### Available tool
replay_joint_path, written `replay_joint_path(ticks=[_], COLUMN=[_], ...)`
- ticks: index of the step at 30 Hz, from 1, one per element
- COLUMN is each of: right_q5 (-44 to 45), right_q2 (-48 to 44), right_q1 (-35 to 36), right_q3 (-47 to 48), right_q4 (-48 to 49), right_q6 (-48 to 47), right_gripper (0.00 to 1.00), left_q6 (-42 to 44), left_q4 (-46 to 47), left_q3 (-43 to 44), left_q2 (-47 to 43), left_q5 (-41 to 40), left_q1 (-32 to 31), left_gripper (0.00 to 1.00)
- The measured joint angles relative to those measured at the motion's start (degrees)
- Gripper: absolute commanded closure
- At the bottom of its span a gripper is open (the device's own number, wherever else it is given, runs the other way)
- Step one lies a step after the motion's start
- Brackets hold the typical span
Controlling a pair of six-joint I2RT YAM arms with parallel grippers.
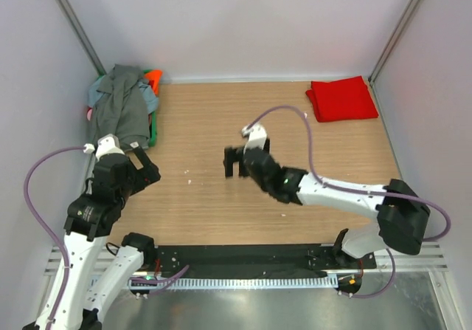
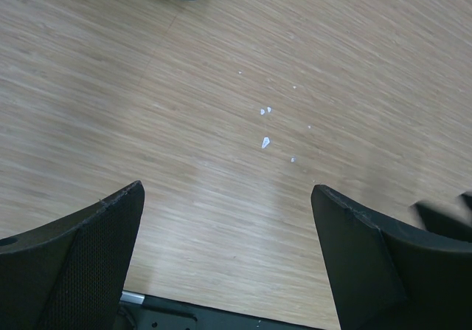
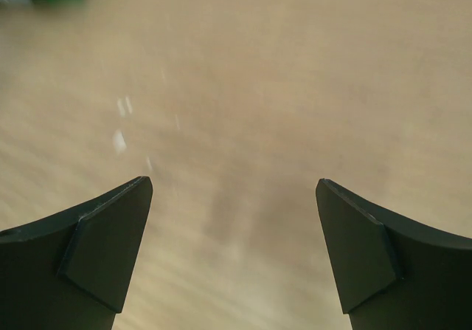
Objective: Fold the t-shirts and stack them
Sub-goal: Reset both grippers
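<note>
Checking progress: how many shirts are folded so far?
1: the red shirt in the far right corner. The rest sit in a heap at far left; some may be hidden.

My left arm [image 1: 88, 223] and right arm [image 1: 346, 194] have white links and black joint housings, and each trails a lilac cable [image 1: 33, 190]. The left gripper [image 2: 227, 191] and right gripper [image 3: 233, 185] have matte black wedge fingers. A green light [image 1: 284, 173] dots the right wrist.

A folded t-shirt [image 1: 341, 99] is lying in the far right corner of the table [image 1: 221, 116], and a heap of t-shirts [image 1: 125, 107] is sitting in the far left corner. My left gripper [image 1: 147, 166] is hovering just before that heap, and my right gripper [image 1: 236, 163] is hanging over the table's middle.
</note>
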Motion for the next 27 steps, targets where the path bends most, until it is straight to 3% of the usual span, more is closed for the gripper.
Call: replay_joint_path(ticks=[4, 11, 27], right_q5=[0.1, 4.9, 9.8], right_q2=[1.6, -0.9, -8.0], right_q1=[11.6, 27.5, 30.3], right_q3=[-11.6, -17.7, -28.7], right_q4=[-3.8, -3.2, 8.3], right_q6=[5.7, 11.6, 12.7], right_gripper=[0.0, 0.0, 0.0], left_q6=[0.0, -0.1, -0.1], left_q4=[0.0, 0.0, -0.1], left_q3=[0.0, 0.0, 0.0], left_q2=[0.1, 0.3, 1.9], left_q5=[0.0, -0.4, -0.7], left_q1=[0.0, 0.0, 0.0], left_gripper=[0.05, 0.05, 0.05])
